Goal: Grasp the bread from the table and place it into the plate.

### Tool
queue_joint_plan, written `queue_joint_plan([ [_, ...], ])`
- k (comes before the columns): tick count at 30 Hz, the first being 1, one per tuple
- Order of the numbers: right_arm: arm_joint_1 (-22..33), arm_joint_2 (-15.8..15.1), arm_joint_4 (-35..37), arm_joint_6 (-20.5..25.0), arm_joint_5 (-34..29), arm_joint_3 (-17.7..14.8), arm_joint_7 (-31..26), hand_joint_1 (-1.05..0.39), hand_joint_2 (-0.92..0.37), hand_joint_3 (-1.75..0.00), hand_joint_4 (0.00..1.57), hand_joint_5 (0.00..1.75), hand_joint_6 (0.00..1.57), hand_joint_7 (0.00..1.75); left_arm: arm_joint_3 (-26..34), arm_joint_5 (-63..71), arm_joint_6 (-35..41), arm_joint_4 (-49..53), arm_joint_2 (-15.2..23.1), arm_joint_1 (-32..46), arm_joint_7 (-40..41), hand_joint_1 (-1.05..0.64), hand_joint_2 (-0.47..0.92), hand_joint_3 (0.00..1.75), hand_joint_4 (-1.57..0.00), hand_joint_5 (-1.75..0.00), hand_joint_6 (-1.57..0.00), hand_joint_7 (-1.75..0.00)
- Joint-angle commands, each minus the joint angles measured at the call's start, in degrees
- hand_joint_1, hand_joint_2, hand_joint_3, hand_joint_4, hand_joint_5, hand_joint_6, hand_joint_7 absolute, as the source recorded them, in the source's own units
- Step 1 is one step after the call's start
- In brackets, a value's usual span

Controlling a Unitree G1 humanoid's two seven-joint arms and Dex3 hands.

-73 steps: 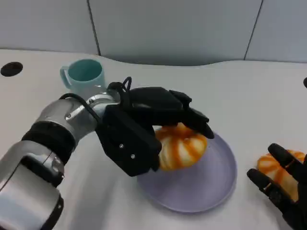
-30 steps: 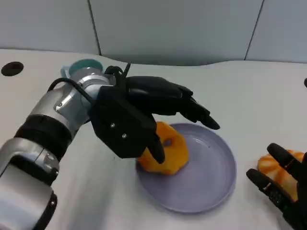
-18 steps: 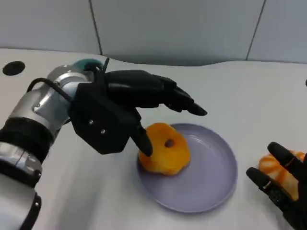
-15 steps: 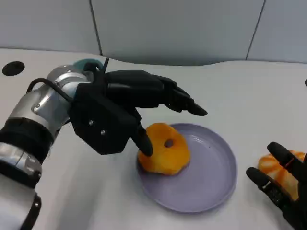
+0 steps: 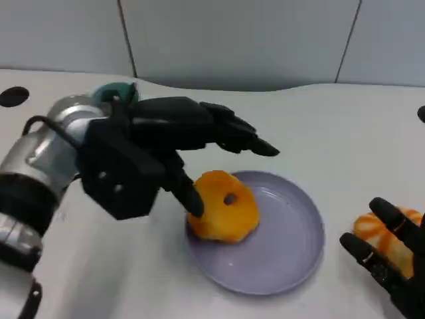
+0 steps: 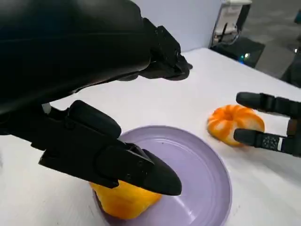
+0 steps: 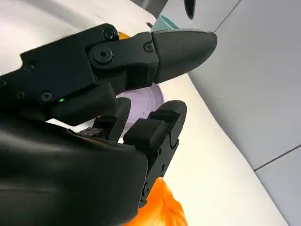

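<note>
Head view, my left hand: my left hand (image 5: 143,156) hangs over the left edge of the plate (image 5: 292,256) with its fingers spread out and nothing in them; my thumb points down just beside the bread (image 5: 222,207), and I cannot tell whether it touches it.
Head view, bread: the orange roll lies inside the purple plate, on its left part, resting free on the plate's floor.
Head view, my right hand: my right hand (image 5: 388,262) lies at the lower right, well apart from the plate, fingers draped over a second roll (image 5: 375,234); I cannot tell whether I grip it or only rest on it.
Head view, table: the white table (image 5: 345,133) also bears a teal cup (image 5: 114,93) behind my left forearm, mostly hidden.

Left wrist view, my left hand: my fingers (image 6: 162,52) reach out above the plate (image 6: 207,174) and my thumb (image 6: 117,162) juts over the bread (image 6: 123,200), holding nothing.
Left wrist view, bread: it sits in the plate beneath my thumb.
Left wrist view, my right hand: my right hand (image 6: 273,125) lies against the second roll (image 6: 230,122), beside the plate.

Right wrist view, my right hand: my right hand (image 7: 117,89) has its fingers bent over the second roll (image 7: 162,209), which peeks out beneath them; whether I grasp it I cannot tell.
Right wrist view, plate: a sliver of the purple plate (image 7: 150,99) shows past my fingers, with the teal cup (image 7: 165,22) beyond.
</note>
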Motion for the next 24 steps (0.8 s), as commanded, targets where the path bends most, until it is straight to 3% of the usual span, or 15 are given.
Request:
queue_joint_plan([
  [1, 0.26, -0.76, 0.56, -0.89, -0.07, -0.75, 0.63, -0.38, -0.92, -0.27, 0.48, 0.80, 0.79, 0.02, 3.65, -3.90, -2.76, 0.57, 3.69, 4.75, 1.03, -0.75, 0.92, 0.02, -0.06, -0.32, -0.26, -0.03],
  [6, 0.39, -0.82, 0.64, -1.15, -0.49, -0.59, 0.58, -0.38, -0.92, -0.25, 0.50, 0.81, 0.81, 0.03, 8.09, -9.06, -2.68, 1.12, 5.58, 11.08, 1.13, -0.70, 0.92, 0.08, -0.10, -0.30, -0.28, -0.03],
  [9, 0.38, -0.86, 0.86, -1.33, -0.85, -0.50, 0.59, -0.39, -0.92, -0.24, 0.49, 0.81, 0.81, 0.04, 11.72, -12.45, -2.17, 0.34, 4.99, 16.12, 3.32, -0.63, 0.92, 0.15, -0.23, -0.37, -0.35, -0.05],
  [10, 0.36, -0.88, 0.94, -1.36, -0.91, -0.48, 0.62, -0.39, -0.92, -0.24, 0.49, 0.81, 0.81, 0.04, 12.62, -13.20, -1.86, -0.01, 4.67, 17.30, 3.95, -0.60, 0.92, 0.16, -0.27, -0.51, -0.41, -0.05],
  [12, 0.24, -0.85, 1.29, -1.35, -0.81, -0.53, 0.66, -0.39, -0.92, -0.24, 0.49, 0.80, 0.81, 0.04, 14.00, -14.15, 0.60, -1.93, 4.50, 20.48, 5.15, -0.58, 0.92, 0.16, -0.29, -0.60, -0.44, -0.04],
  [13, 0.16, -0.78, 1.43, -1.28, -0.85, -0.56, 0.43, -0.38, -0.92, -0.25, 0.50, 0.80, 0.81, 0.03, 14.79, -15.08, 3.22, -3.83, 4.47, 22.91, 5.54, -0.54, 0.92, 0.18, -0.25, -0.88, -0.50, -0.07],
  [14, 0.10, -0.73, 1.53, -1.24, -0.88, -0.58, 0.26, -0.38, -0.92, -0.26, 0.50, 0.80, 0.81, 0.03, 15.40, -15.70, 5.40, -5.58, 4.44, 24.75, 5.80, -0.52, 0.92, 0.18, -0.22, -1.02, -0.53, -0.08],
  [17, 0.10, -0.58, 1.76, -1.66, -1.45, -0.35, 0.35, -0.38, -0.92, -0.26, 0.50, 0.80, 0.81, 0.04, 17.82, -20.59, 14.35, -11.42, 2.71, 31.98, 6.22, -0.49, 0.92, 0.13, -0.30, -1.25, -0.65, -0.15],
  [18, 0.07, -0.52, 1.90, -1.82, -1.65, -0.29, 0.46, -0.38, -0.92, -0.27, 0.50, 0.80, 0.81, 0.04, 18.67, -22.20, 17.53, -13.38, 1.93, 34.39, 6.56, -0.48, 0.92, 0.11, -0.36, -1.36, -0.66, -0.28],
  [19, -0.04, -0.40, 2.10, -1.90, -1.89, -0.28, 0.29, -0.38, -0.92, -0.27, 0.51, 0.80, 0.82, 0.04, 19.41, -23.55, 20.70, -15.11, 1.08, 36.41, 7.05, -0.48, 0.92, 0.10, -0.40, -1.46, -0.56, -0.63],
  [21, -0.24, -0.21, 2.25, -1.78, -2.10, -0.37, -0.12, -0.38, -0.92, -0.27, 0.51, 0.80, 0.82, 0.04, 20.30, -24.82, 24.78, -17.59, 0.00, 38.54, 7.60, -0.47, 0.92, 0.08, -0.43, -1.57, -0.43, -1.04],
  [24, -0.56, -0.30, 3.20, -2.05, -1.89, -0.74, 0.75, -0.38, -0.92, -0.27, 0.52, 0.79, 0.82, 0.04, 21.48, -24.82, 28.76, -19.23, -1.18, 40.29, 8.97, -0.45, 0.92, 0.06, -0.45, -1.65, -0.35, -1.29],
])
